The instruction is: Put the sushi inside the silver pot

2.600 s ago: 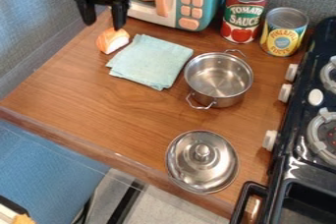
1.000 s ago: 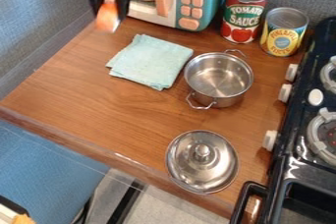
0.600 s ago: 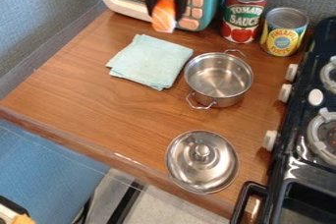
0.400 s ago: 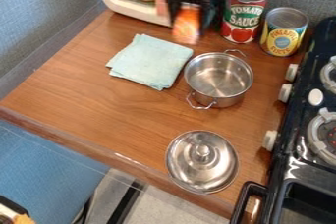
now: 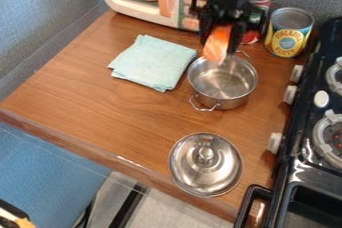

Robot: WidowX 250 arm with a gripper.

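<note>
Holds the orange-and-white toy sushi (image 5: 217, 47) between the jaws of the black two-finger gripper (image 5: 220, 47), above the far part of the round silver metal pot (image 5: 224, 86). Has a folded pale-green cloth (image 5: 152, 63) image-left of the jaws, on the brown wooden worktop (image 5: 107, 104).

Microwave (image 5: 150, 16) at the top of the frame, cloth (image 5: 152, 63) before it on the worktop (image 5: 100, 107), pot (image 5: 224, 84) right of the cloth, cans (image 5: 289, 34) behind the pot, lid (image 5: 206, 169) before it, stove (image 5: 306, 99) along the right edge, sushi (image 5: 216, 46) in the hand (image 5: 221, 47) above the pot
</note>
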